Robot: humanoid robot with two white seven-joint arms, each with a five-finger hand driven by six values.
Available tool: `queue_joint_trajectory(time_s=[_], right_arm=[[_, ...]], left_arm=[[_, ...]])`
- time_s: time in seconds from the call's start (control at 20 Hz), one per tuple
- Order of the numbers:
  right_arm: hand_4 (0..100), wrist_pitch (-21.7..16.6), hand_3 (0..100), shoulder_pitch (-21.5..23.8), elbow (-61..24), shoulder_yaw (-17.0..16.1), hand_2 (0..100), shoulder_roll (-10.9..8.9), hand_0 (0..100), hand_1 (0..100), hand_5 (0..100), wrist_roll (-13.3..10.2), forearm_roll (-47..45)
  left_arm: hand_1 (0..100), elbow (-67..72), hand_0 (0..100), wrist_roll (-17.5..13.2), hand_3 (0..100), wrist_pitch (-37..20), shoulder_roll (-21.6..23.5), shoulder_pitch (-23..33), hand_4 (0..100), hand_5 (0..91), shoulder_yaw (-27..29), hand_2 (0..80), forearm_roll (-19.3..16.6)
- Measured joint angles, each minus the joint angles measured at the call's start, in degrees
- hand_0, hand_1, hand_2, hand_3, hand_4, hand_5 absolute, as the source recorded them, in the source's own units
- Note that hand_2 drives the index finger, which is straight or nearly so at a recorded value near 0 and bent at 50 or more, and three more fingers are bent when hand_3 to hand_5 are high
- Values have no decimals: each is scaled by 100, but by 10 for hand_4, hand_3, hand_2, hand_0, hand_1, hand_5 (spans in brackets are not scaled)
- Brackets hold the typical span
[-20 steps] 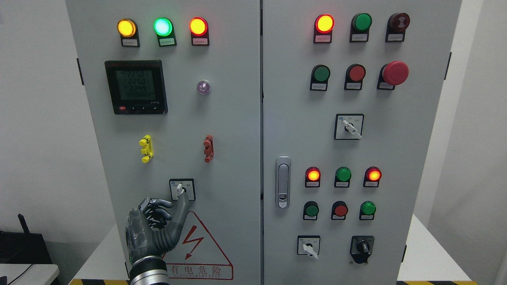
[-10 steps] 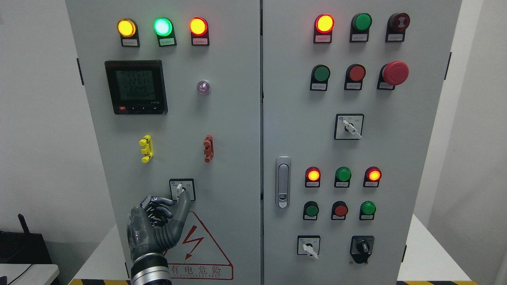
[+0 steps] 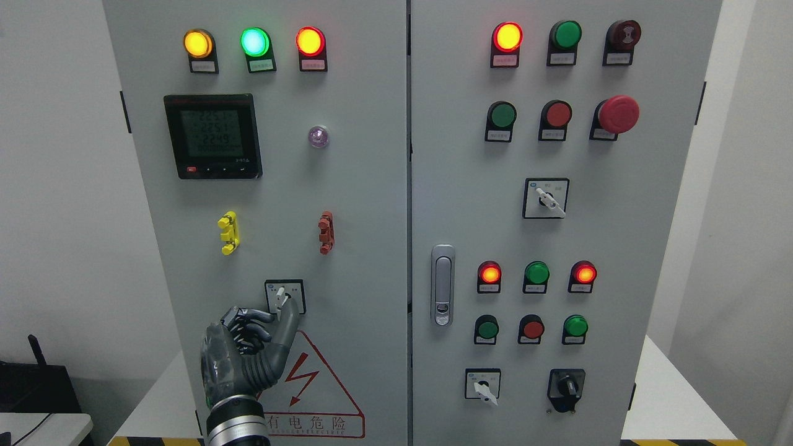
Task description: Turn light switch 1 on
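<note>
Against the white wall [image 3: 56,217] at the far left, a dark box with a short antenna [image 3: 37,378] sits low beside the grey cabinet [image 3: 347,204], which stands on a pale floor edged with yellow and black striping. On the cabinet's left door, three lit lamps run along the top edge: amber [image 3: 198,43], green [image 3: 254,41] and red [image 3: 310,41]. Below them a black digital meter [image 3: 212,136] glows with rows of figures, and a small violet lens [image 3: 318,137] sits to its right. Lower down are a yellow clip [image 3: 228,233] and a red-brown clip [image 3: 326,232]. Near that door's bottom edge is the light switch [image 3: 285,297], a small rotary knob in a black-framed square, its white handle tilted slightly left of upright. The left hand [image 3: 245,350] comes up from the bottom edge with most fingers curled into the palm and one finger [image 3: 285,325] stretched up, its tip touching the switch's lower part. Just beneath is a red lightning warning triangle [image 3: 310,390]. A silver latch handle [image 3: 442,285] stands at the right door's left edge, followed by rows of red and green buttons, a red mushroom button [image 3: 617,114] and three more rotary switches.
</note>
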Motion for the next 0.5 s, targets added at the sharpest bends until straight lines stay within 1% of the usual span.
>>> queue_joint_trajectory(time_s=[0.5], right_arm=[[0,0,0,0,0,0,0,0,120,389,0,0,0]], left_arm=[[453,23,106,0,894,2,-1,-52,881,754,-35,612,45]])
